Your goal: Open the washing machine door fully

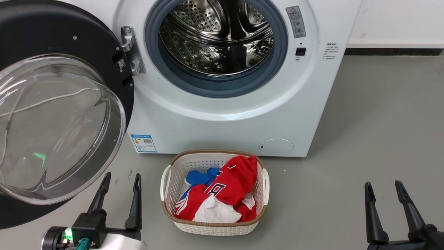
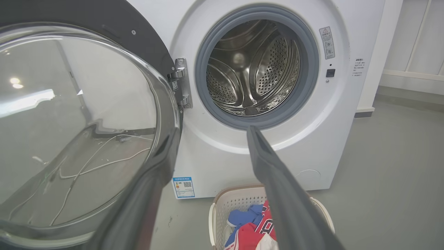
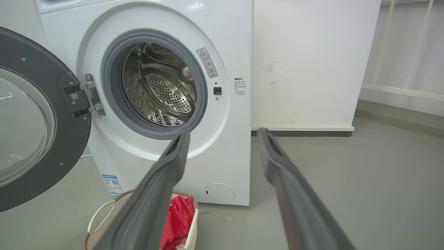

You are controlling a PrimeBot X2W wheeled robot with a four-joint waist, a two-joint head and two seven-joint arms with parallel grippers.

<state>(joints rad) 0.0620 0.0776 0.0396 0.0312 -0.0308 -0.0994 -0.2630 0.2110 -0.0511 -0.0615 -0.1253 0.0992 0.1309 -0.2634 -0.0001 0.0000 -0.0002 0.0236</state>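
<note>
- The washing machine door (image 1: 59,121) stands wide open. In the head view it hangs at 9 o'clock from the round opening, held by the metal hinge (image 1: 131,50). Its inner face and clear glass bowl are turned toward the robot.
- The opening of the washing machine (image 1: 222,125) is fully uncovered. The whole steel drum (image 1: 216,38) and its grey rubber ring can be seen, and no part of the door crosses them.
- The left end effector (image 1: 122,175) sits at 7 o'clock in the head view, just beside the door's lower rim. Its two fingers are spread apart and hold nothing. In the left wrist view one finger overlaps the rim of the glass, and I cannot tell whether it touches.
- The right end effector (image 1: 382,183) sits at 5 o'clock over the bare floor (image 1: 364,139), well apart from the door. Its fingers are spread too, and it holds nothing.
- A white laundry basket (image 1: 166,187) of red, blue and white clothes (image 1: 229,187) stands on the floor at 6 o'clock from the opening, out of the door's way.
- Judgement: the task looks done or very nearly so. In the right wrist view the door lies far back beside the machine's front. At most a last nudge toward 9 o'clock may be left, because the pictures do not show whether the hinge is at its stop.
</note>
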